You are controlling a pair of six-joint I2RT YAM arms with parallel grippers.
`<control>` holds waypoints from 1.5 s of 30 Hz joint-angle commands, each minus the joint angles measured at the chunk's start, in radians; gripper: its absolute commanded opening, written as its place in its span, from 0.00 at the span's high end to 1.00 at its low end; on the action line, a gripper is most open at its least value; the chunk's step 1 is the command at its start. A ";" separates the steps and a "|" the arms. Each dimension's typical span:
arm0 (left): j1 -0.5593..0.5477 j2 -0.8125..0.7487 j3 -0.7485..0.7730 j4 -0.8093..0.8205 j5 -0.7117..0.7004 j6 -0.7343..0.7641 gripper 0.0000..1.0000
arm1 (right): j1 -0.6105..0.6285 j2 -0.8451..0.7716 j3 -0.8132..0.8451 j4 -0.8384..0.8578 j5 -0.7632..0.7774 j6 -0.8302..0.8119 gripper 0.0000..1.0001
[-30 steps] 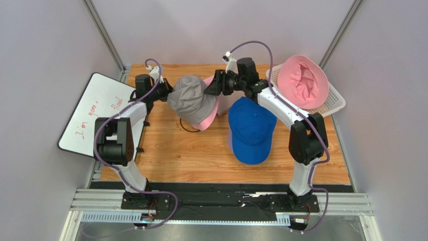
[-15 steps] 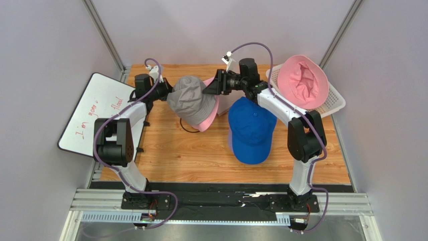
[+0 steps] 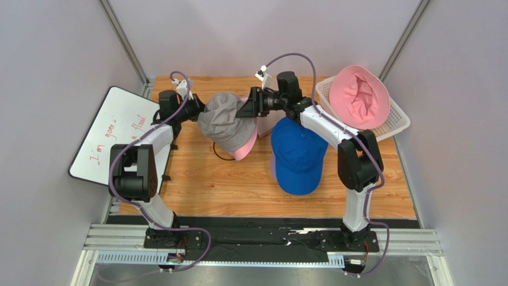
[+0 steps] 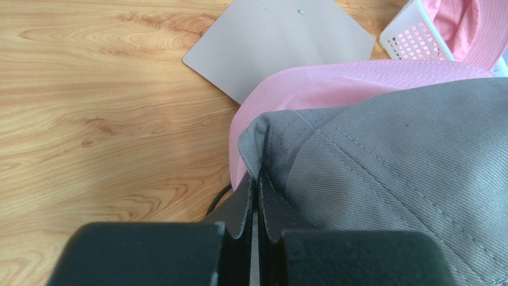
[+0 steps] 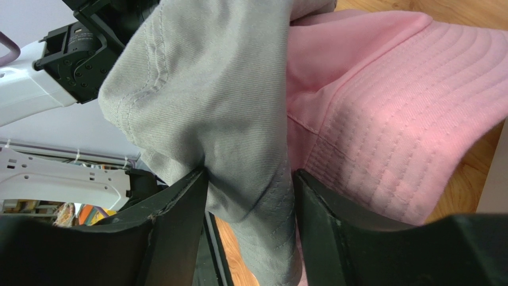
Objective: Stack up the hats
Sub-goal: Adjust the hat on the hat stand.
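A grey bucket hat [image 3: 225,122] sits over a pink hat [image 3: 247,143] at the back middle of the table. My left gripper [image 3: 200,110] is shut on the left side of the grey hat's crown, fingertips [image 4: 257,179] pinched together. My right gripper [image 3: 244,109] is at the hat's right side, open, its jaws standing apart around a loose fold of grey fabric [image 5: 250,176]. The pink hat [image 5: 381,119] lies just beside the right finger. A blue cap [image 3: 298,155] lies on the table to the right. A pink bucket hat [image 3: 359,97] rests in the basket.
A white mesh basket [image 3: 396,125] stands at the back right corner. A whiteboard [image 3: 113,134] leans off the table's left edge. A beige sheet [image 4: 280,42] lies behind the hats. A black wire loop [image 3: 222,154] shows under the stacked hats.
My right gripper has moved left, closer onto the grey hat's right side. The grey hat has shifted slightly left. The left gripper keeps its grip.
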 commanded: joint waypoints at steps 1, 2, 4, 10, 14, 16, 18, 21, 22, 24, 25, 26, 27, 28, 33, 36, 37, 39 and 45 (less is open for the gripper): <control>-0.010 -0.060 -0.007 0.070 0.045 -0.008 1.00 | 0.009 0.024 0.040 0.007 -0.022 -0.006 0.52; -0.010 -0.058 -0.007 0.069 0.044 -0.005 1.00 | 0.009 0.021 0.040 0.012 -0.029 0.009 0.65; -0.010 -0.063 -0.005 0.058 0.030 0.005 1.00 | 0.008 0.012 0.045 -0.005 -0.020 0.005 0.96; -0.010 -0.080 0.001 -0.013 -0.036 0.068 1.00 | 0.000 -0.106 0.047 -0.171 0.169 -0.124 1.00; -0.010 -0.080 0.006 -0.048 -0.068 0.089 1.00 | -0.021 -0.167 0.004 -0.238 0.276 -0.158 0.96; -0.010 -0.078 0.007 -0.056 -0.079 0.100 1.00 | -0.033 -0.203 -0.027 -0.225 0.290 -0.149 0.95; -0.010 -0.075 0.010 -0.066 -0.087 0.109 1.00 | -0.056 -0.221 -0.071 -0.200 0.278 -0.138 0.90; -0.010 -0.077 0.012 -0.076 -0.093 0.115 1.00 | -0.078 -0.256 -0.116 -0.159 0.264 -0.109 0.79; -0.010 -0.075 0.012 -0.076 -0.097 0.115 1.00 | -0.080 -0.261 -0.116 -0.159 0.263 -0.116 0.74; -0.010 -0.078 0.015 -0.079 -0.099 0.118 1.00 | -0.080 -0.264 -0.111 -0.163 0.263 -0.123 0.55; -0.010 -0.078 0.015 -0.080 -0.099 0.118 1.00 | -0.080 -0.264 -0.108 -0.165 0.263 -0.126 0.50; -0.010 -0.078 0.016 -0.082 -0.096 0.118 1.00 | -0.081 -0.261 -0.105 -0.165 0.258 -0.127 0.48; -0.010 -0.081 0.018 -0.079 -0.082 0.115 1.00 | -0.081 -0.257 -0.098 -0.165 0.252 -0.129 0.48; -0.010 -0.081 0.015 -0.065 -0.073 0.111 1.00 | -0.083 -0.250 -0.092 -0.166 0.244 -0.126 0.50; -0.027 -0.081 0.009 -0.045 -0.062 0.101 1.00 | -0.083 -0.204 -0.079 -0.153 0.172 -0.109 0.52; -0.035 -0.072 0.007 -0.036 -0.055 0.094 1.00 | -0.080 -0.186 -0.092 -0.111 0.117 -0.081 0.51; -0.039 -0.071 0.007 -0.033 -0.056 0.092 1.00 | -0.080 -0.181 -0.092 -0.105 0.100 -0.075 0.50; -0.044 -0.068 0.009 -0.030 -0.058 0.089 1.00 | -0.075 -0.165 -0.085 -0.105 0.096 -0.075 0.50; -0.059 -0.046 0.027 -0.040 -0.087 0.068 1.00 | -0.069 -0.149 -0.066 -0.175 0.183 -0.101 1.00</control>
